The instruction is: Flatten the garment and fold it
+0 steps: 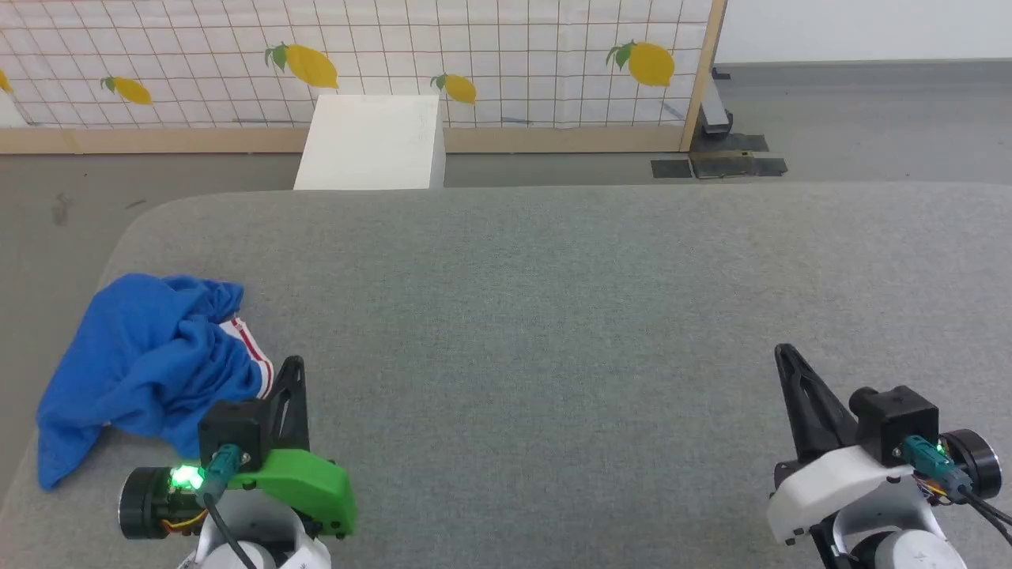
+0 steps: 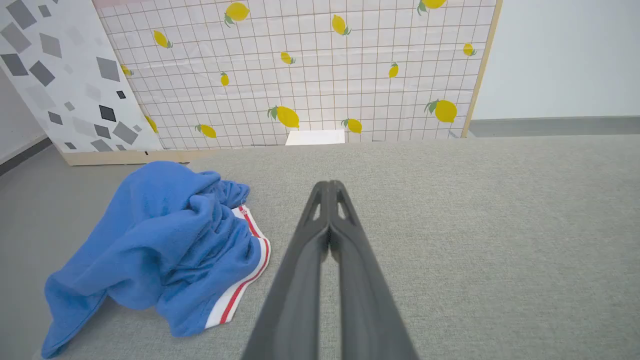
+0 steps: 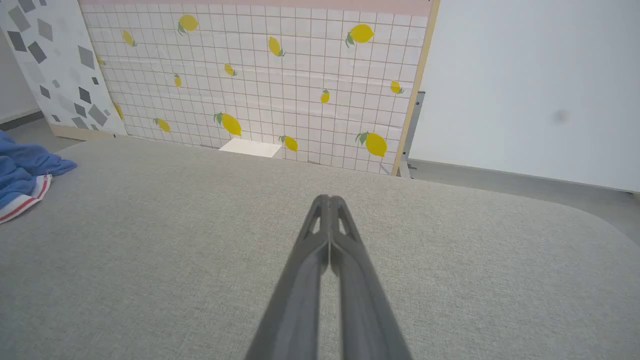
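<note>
**Crumpled shirt at the near left corner, both grippers closed and empty**

We saw the royal-blue soft knit T-shirt point(image 1: 150, 356) lying in a crumpled heap at the near left corner of the grey woven-fabric work surface with rounded corners point(image 1: 553, 316). Its blue folds were piled over one another, and one tail trailed towards the surface's left edge. A white sleeve hem with red stripe trim stuck out on the side facing the middle of the surface.

Just beside that hem was the left gripper point(image 1: 294, 365), with a green cover on its wrist. Its two long dark fingers were pressed together and held nothing. In the left wrist view a strip of grey cloth separated them from the sleeve. The right gripper point(image 1: 783, 352), on a white wrist, was well apart at the near right. Its fingers were likewise closed on nothing and pointed across the surface.

Beyond the far edge, a white rectangular box point(image 1: 371, 142) stood on the grey floor point(image 1: 870, 118) against a white grid-patterned panel printed with yellow lemons point(image 1: 474, 55). To the left of that panel, a white board scattered with grey diamonds point(image 2: 65, 75) leaned. Dark flat plates point(image 1: 715, 164) lay on the floor at the lemon panel's right post.
</note>
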